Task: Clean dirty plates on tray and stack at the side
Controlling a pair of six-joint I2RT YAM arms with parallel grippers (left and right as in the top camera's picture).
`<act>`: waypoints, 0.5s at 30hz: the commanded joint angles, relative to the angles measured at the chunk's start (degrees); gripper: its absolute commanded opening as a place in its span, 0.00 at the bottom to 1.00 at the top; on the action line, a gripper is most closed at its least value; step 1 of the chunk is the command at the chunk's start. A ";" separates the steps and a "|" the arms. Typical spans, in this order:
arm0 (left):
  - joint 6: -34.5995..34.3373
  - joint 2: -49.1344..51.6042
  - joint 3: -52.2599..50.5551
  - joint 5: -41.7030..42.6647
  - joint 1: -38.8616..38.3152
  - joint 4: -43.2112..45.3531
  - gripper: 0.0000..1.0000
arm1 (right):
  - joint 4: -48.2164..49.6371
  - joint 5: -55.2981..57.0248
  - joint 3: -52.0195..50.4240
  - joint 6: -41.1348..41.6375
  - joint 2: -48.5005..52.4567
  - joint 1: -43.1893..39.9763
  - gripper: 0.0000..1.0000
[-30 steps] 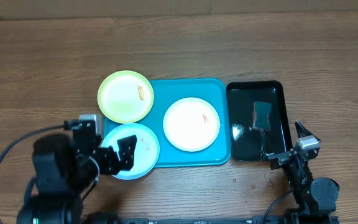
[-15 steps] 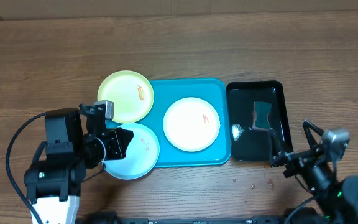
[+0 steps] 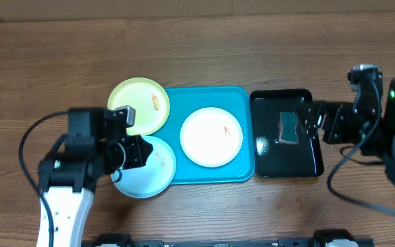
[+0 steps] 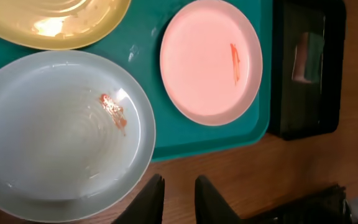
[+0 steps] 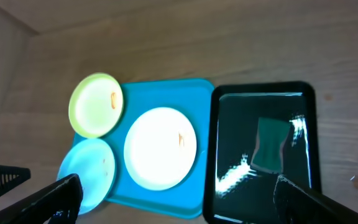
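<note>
The turquoise tray point(image 3: 243, 171) holds the white plate point(image 3: 211, 136), marked with a thin orange streak. A lime green plate point(image 3: 138, 106) overlaps the tray's far left corner. The light blue plate point(image 3: 153, 171), with a small orange-red smear, overhangs its near left corner. My left gripper point(image 3: 132, 152) hovers at the blue plate's left side. In the left wrist view its jaws point(image 4: 179, 190) stand only a little apart, with bare wood between them, beside that plate's rim point(image 4: 148, 143). My right gripper point(image 3: 312, 122) hangs wide open and empty over the right side of the black tray point(image 3: 266, 110).
A green sponge point(image 3: 289, 127) lies in the glossy black tray, which sits right of the turquoise tray. A few small red specks dot the wood point(image 3: 280, 204) in front of the black tray. Bare wooden table surrounds both trays.
The left jaws have narrowed from wide open, and the arm has shifted slightly toward the far side. The right arm has swung up from the front edge to the black tray's right side.
</note>
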 commanded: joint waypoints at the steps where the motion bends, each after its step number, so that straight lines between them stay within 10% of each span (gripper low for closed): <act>1: 0.13 8.00 9.94 -6.51 -4.33 -4.28 0.25 | -2.01 0.20 1.68 -0.39 3.34 0.28 1.00; 10: 2.71 19.96 14.84 -7.43 -12.28 0.52 0.78 | -12.92 7.96 0.13 2.58 15.06 0.28 1.00; 15: 2.47 24.52 14.82 -7.10 -13.94 1.70 0.83 | -12.35 7.41 -0.44 2.56 20.39 0.28 1.00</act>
